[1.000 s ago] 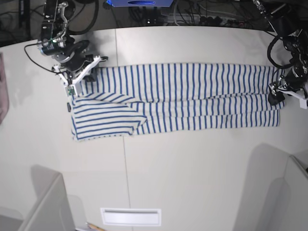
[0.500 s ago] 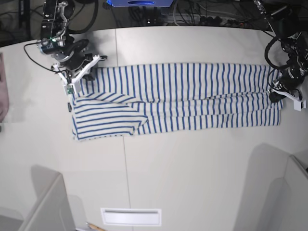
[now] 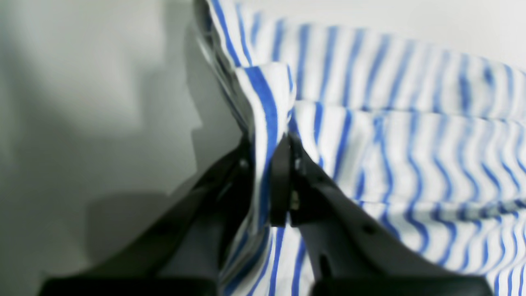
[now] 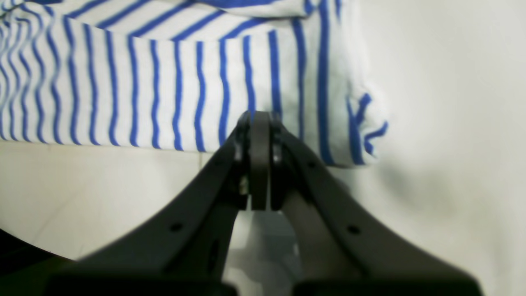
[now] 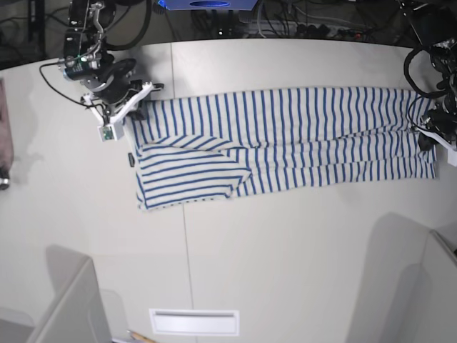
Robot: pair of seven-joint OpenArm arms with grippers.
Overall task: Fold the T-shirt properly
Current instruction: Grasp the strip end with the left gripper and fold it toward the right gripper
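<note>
White tabletop (image 5: 285, 250), seam down its left part. T-shirt (image 5: 285, 143): folded lengthwise, stretched flat across the far half. Left gripper (image 3: 267, 181): clamped on a fold of the shirt's edge. Right gripper (image 4: 259, 164): jaws pressed together at the opposite edge, no cloth pinched between them.

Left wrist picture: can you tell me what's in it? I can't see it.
A black claw is pinching a fold of the white T-shirt with blue stripes. The rest of the shirt spreads to the right over a pale table.
</note>
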